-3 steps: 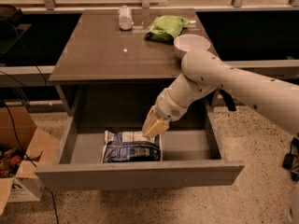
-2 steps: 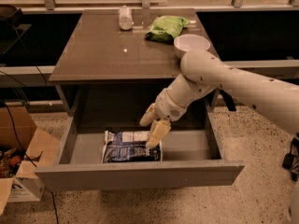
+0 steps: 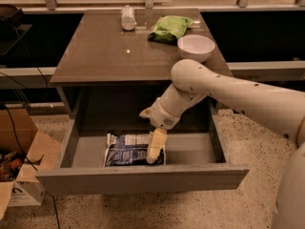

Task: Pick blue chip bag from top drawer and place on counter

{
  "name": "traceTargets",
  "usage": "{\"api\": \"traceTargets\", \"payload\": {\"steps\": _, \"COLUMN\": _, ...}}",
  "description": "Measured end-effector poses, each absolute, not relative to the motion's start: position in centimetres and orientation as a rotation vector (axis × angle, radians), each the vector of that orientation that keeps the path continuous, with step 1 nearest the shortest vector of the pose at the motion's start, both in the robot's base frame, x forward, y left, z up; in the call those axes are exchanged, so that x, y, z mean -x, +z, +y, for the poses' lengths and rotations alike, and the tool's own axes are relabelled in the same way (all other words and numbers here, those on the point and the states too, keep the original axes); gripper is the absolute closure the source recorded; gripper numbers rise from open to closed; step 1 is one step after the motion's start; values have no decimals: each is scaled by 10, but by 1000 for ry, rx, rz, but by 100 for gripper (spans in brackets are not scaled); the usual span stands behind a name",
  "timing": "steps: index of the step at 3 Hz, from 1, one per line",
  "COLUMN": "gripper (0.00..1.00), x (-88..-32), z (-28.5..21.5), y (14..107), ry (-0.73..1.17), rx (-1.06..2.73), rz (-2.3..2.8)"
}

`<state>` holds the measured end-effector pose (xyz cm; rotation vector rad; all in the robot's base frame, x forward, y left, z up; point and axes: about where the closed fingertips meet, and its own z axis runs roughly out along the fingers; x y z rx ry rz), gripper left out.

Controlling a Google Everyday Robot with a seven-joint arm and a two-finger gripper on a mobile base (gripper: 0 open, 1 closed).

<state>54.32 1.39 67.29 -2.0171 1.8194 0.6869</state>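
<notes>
Starting at the left, the top drawer (image 3: 75, 147) stands pulled right out beneath the counter (image 3: 109, 51). The blue chip bag (image 3: 125, 152) lies flat on its grey floor, a little left of centre and close to the front panel. Now the change: a second ago my gripper (image 3: 147, 137) hung bunched above the bag's right half. Since then I've spread my fingers (image 3: 156, 146) and dropped lower. One pale finger points down over the bag's right end, touching it or nearly so, and the other juts up and left, well clear. So I'm open, with nothing between the fingers yet, and the bag hasn't budged. I read that as the reach almost finished and the grasp about to begin, with the lifting and placing all still ahead. My arm (image 3: 238, 92) comes in from the right, slopes down-left past the counter's front edge just below the bowl (image 3: 195, 46), then bends at the wrist and tips into the drawer.
</notes>
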Motion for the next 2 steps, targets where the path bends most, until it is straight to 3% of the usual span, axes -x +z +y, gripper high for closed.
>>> {"api": "traceTargets", "payload": {"steps": 2, "gripper": 0, "x": -573, "z": 14, "y": 683, "ry": 526, "rx": 1934, "rz": 1828}}
